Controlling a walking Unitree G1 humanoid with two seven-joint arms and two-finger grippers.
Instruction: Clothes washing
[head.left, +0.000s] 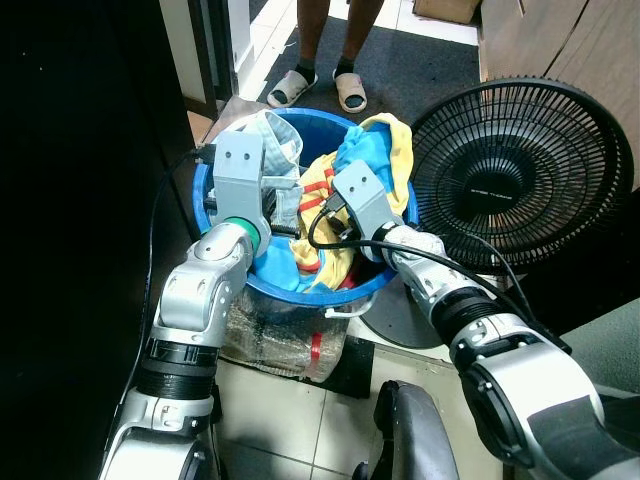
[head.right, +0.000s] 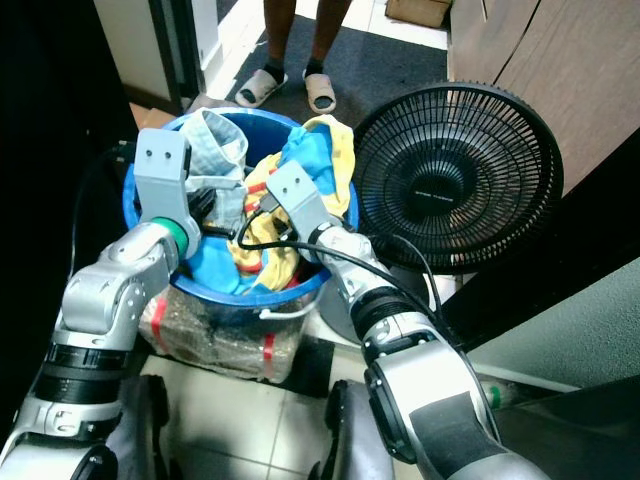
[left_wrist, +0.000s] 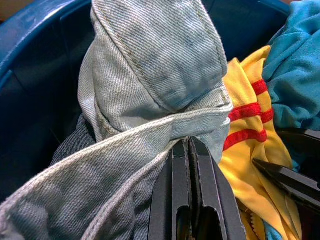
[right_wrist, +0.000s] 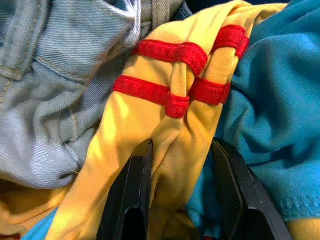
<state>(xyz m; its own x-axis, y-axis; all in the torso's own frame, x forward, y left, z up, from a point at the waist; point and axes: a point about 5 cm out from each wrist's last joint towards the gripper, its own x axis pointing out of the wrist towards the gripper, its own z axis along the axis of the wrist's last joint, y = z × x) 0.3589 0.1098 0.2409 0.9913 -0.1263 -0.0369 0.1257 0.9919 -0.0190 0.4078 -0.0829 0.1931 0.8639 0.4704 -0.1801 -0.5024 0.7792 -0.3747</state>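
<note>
A: Left gripper (left_wrist: 189, 150)?
B: We see it inside the blue tub (head.left: 352, 290), fingers pressed together under a fold of the pale jeans (left_wrist: 150, 80).
A: Right gripper (right_wrist: 182, 165)?
B: Just beside it, fingers apart around the yellow shirt (right_wrist: 150, 130) with red stripes; teal cloth (right_wrist: 265, 115) touches its outer finger. Black fan (head.left: 525, 170) further right.

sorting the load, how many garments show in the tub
3: jeans at its left, yellow top in the middle, blue top at right; more may lie underneath.
</note>
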